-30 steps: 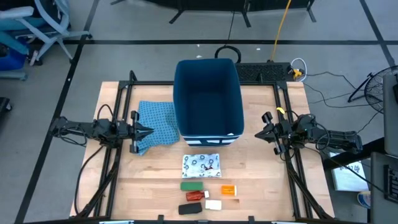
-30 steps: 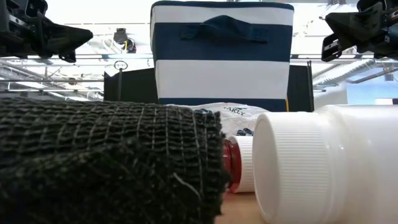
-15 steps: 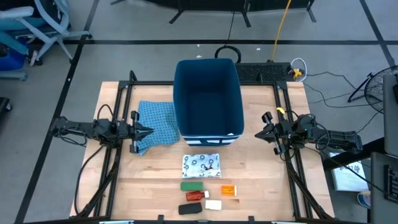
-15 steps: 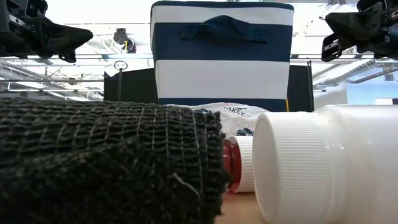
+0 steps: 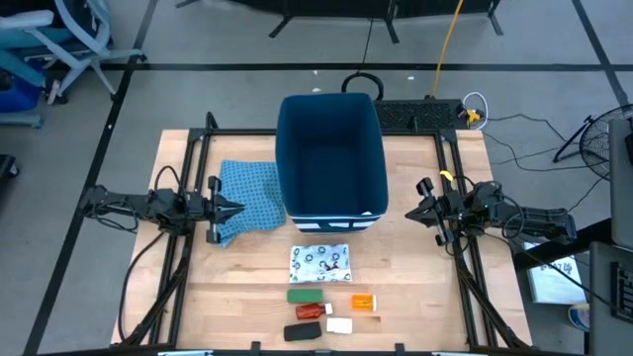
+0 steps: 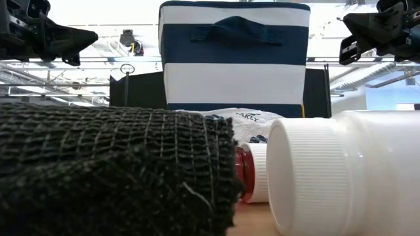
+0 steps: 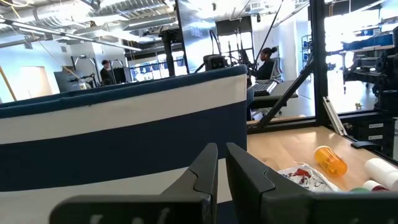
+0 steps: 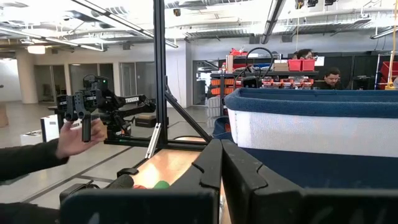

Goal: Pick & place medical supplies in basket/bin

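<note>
Nothing has moved: both arms hover, left end effector (image 5: 237, 209) nearly pinched together, right end effector (image 5: 415, 211) pressed together, bin (image 5: 331, 158) between them, supplies (image 5: 321, 297) close together, so a reach may clip the bin wall.

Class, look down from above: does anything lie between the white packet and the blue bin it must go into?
Nothing visible does. The white packet lies just in front of the bin, with only bare table between them.
</note>
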